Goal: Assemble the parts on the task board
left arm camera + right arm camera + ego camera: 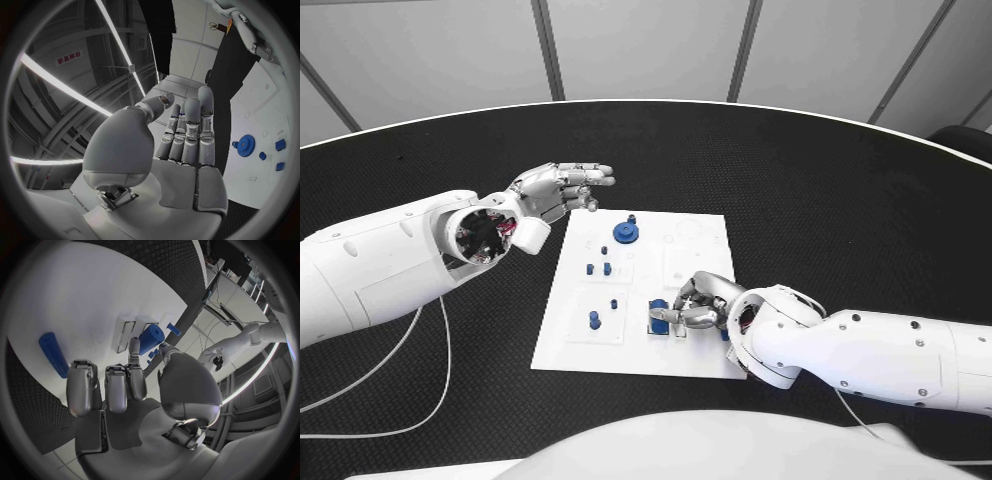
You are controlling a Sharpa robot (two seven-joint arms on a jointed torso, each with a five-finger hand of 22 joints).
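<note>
Bright, even overhead light. White task board (689, 240) glares slightly against the dark tabletop (848, 190); soft shadows under both arms. Wrist views bend strongly at rims; ceiling light strips streak bright.

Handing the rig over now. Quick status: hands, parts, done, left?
Left hand: raised over the table beside the task board's far left corner, fingers extended, holding nothing.
Right hand: down on the board's near right part, fingers at a blue cylinder; whether it grips it I cannot tell.
Blue gear stands at the far end; small blue pieces mid-board, another near left.
Done: cannot tell which parts are seated.
Left: finish seating the cylinder, then check the rest.
</note>
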